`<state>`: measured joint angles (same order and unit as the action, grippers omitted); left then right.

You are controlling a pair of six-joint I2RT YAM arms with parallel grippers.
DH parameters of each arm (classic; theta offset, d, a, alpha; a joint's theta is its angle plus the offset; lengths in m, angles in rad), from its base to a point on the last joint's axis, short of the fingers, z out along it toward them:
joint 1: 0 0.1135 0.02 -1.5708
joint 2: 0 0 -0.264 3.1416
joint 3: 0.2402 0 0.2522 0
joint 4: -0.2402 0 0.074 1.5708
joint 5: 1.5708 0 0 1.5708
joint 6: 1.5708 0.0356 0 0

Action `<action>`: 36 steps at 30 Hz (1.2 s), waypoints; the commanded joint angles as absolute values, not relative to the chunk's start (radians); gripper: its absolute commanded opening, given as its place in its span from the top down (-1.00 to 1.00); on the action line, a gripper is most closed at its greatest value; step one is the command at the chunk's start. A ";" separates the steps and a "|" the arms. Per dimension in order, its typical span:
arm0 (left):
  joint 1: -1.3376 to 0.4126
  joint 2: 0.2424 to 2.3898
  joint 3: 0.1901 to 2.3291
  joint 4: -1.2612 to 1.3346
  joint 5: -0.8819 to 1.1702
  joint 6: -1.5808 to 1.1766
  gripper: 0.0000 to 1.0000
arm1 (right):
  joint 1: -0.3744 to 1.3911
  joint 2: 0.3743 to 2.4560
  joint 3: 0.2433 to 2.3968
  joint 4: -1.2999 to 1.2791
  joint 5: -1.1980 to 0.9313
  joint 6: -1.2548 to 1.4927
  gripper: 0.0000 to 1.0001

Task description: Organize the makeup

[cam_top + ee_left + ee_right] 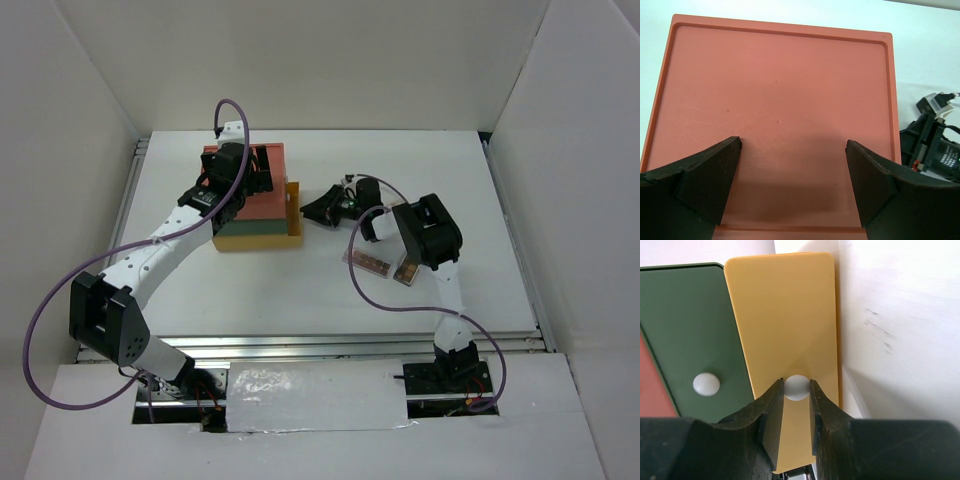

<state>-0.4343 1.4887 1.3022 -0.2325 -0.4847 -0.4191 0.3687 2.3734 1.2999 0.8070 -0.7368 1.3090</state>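
Two brownish eyeshadow palettes [372,262] [407,271] lie on the white table, partly under my right arm. No other makeup shows. The stacked drawer box [262,205] stands at centre left, and its yellow drawer [293,208] sticks out to the right. My right gripper [797,388] is shut on that drawer's white knob [797,389]; in the top view the right gripper [312,209] sits at the drawer's front. My left gripper [795,145] hangs open just above the box's orange top [780,90], holding nothing; in the top view the left gripper [243,172] is over the box.
Beside the yellow drawer front [785,315] is the green drawer front [690,325] with its own white knob [706,384]. White walls close in the table [300,290] on the left, back and right. The right arm's cable [356,280] loops over the table near the palettes.
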 commanded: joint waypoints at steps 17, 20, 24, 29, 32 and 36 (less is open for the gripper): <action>-0.442 1.489 1.275 -0.278 -0.468 -0.434 -0.99 | 0.216 2.214 1.184 0.692 -0.821 1.160 0.93; -0.442 1.491 1.276 -0.279 -0.466 -0.436 -0.99 | 0.201 2.201 1.187 0.660 -0.824 1.135 0.93; -0.442 1.485 1.273 -0.276 -0.469 -0.434 -0.99 | 0.176 2.183 1.187 0.627 -0.819 1.118 0.94; -0.440 1.488 1.275 -0.276 -0.463 -0.436 -0.99 | 0.175 2.145 1.172 0.623 -0.819 1.089 0.45; -0.442 1.488 1.276 -0.278 -0.460 -0.437 -0.99 | 0.175 2.083 1.145 0.558 -0.801 1.025 -0.10; -0.445 1.480 1.285 -0.285 -0.453 -0.431 -0.99 | 0.179 1.888 1.071 0.377 -0.648 0.854 -0.99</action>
